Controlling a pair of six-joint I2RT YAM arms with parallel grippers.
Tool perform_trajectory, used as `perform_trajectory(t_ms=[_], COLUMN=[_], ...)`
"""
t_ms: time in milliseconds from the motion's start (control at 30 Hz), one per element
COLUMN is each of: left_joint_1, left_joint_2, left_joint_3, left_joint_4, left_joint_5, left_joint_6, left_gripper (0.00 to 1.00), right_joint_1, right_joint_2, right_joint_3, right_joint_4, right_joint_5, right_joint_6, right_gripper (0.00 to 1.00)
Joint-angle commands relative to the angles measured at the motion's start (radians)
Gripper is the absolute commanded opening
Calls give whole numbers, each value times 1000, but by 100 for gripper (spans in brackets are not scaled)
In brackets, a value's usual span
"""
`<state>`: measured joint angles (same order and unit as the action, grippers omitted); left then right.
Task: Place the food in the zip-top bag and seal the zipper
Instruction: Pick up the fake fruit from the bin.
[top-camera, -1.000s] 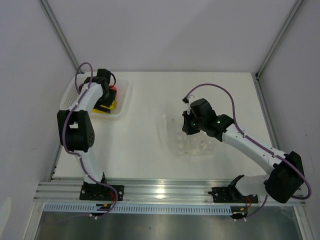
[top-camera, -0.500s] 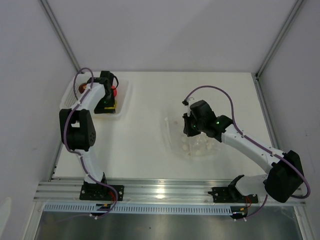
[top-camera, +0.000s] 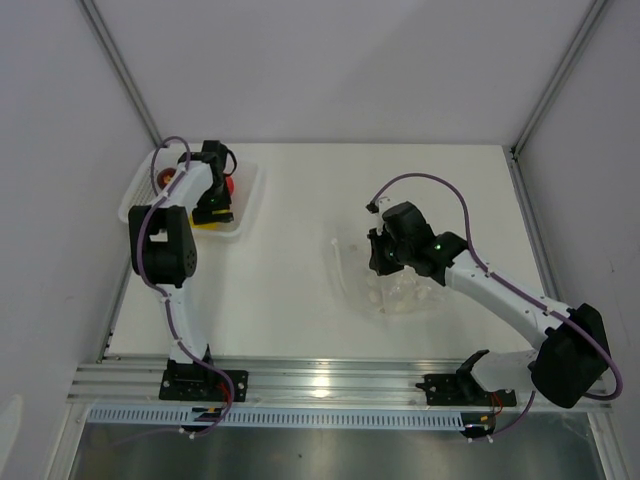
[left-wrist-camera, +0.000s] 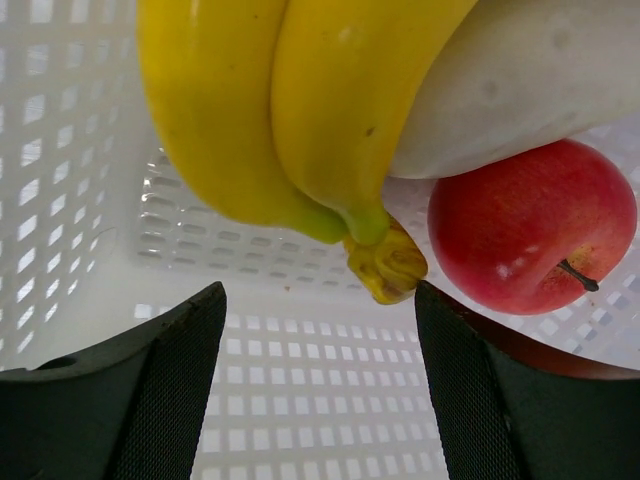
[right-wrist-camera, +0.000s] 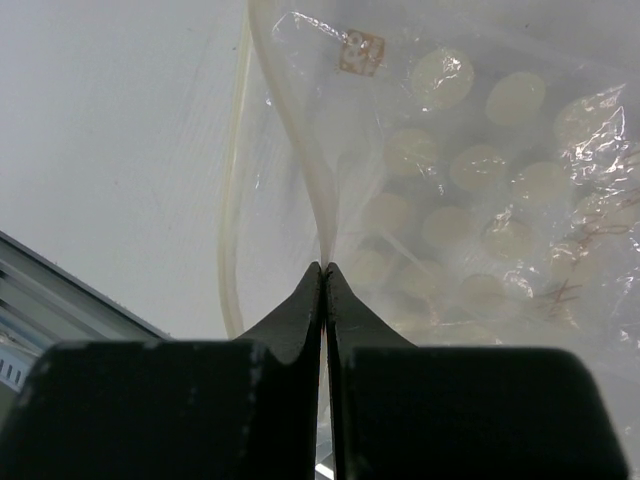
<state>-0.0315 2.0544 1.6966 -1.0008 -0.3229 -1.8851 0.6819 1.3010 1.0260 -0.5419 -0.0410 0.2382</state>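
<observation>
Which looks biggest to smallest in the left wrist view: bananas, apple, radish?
1. Bananas: take up the most of the frame, though the top edge crops them.
2. Apple and radish: similar visible area. The frame cuts off the radish, so these two can't be ranked.

No readable text or numbers anywhere. Only a small brownish square print (right-wrist-camera: 360, 52) and some reddish-brown marks on the clear bag (right-wrist-camera: 520, 190), too blurred to read.

The basket (top-camera: 247, 205) at the table's (top-camera: 300, 190) far left holds banana bunch (left-wrist-camera: 270, 110), apple (left-wrist-camera: 525, 230) and radish (left-wrist-camera: 520, 75); the bag (top-camera: 405, 292) lies well right.
</observation>
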Motion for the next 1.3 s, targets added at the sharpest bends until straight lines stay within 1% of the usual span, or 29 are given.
perform_trajectory(t_ms=[0,167,233,400,500,533,600,633,700,733,767,800,867,900,933,1100,1267], left_joint_1=[15,16,19,27,28,28,28,28,28,28,28,28,28,28,28,28,22], left_joint_2=[33,46,38,24,20,16,-5,-10,-20,-22,-25,-36,-46,-49,-62,-102,-145], left_joint_3=[60,34,5,-41,-84,-97,-123,-150,-155,-153,-152,-155,-155,-152,-152,-115,-66], left_joint_4=[-2,-1,48,77,103,119,166,177,191,192,192,194,199,197,199,183,145], left_joint_5=[25,41,50,68,96,99,99,99,97,96,97,99,100,102,105,94,51], left_joint_6=[-25,-35,-32,-29,-26,-23,-20,-8,7,14,18,26,37,44,50,99,147], left_gripper=[78,78,78,76,65,56,51,42,35,27,23,15,9,3,1,1,1], right_joint_1=[-5,-12,-15,-16,-21,-22,-27,-30,-31,-33,-35,-35,-35,-35,-35,-36,-33], right_joint_2=[-26,-31,-31,-34,-39,-39,-39,-37,-39,-39,-39,-39,-40,-40,-42,-39,-35], right_joint_3=[-6,-12,-14,-15,-14,-15,-14,-12,-7,-6,-3,0,3,3,3,6,9], right_joint_4=[16,19,19,19,19,20,22,19,20,20,19,17,13,13,13,13,14], right_joint_5=[-16,-20,-23,-25,-20,-20,-22,-23,-22,-22,-20,-19,-11,-10,-8,-7,-13], right_joint_6=[-14,-16,-14,-14,-14,-14,-14,-14,-14,-14,-14,-14,-16,-13,-13,-5,6], right_gripper=[0,0,0,0,0,0,0,0,0,0,0,1,1,1,1,1,1])
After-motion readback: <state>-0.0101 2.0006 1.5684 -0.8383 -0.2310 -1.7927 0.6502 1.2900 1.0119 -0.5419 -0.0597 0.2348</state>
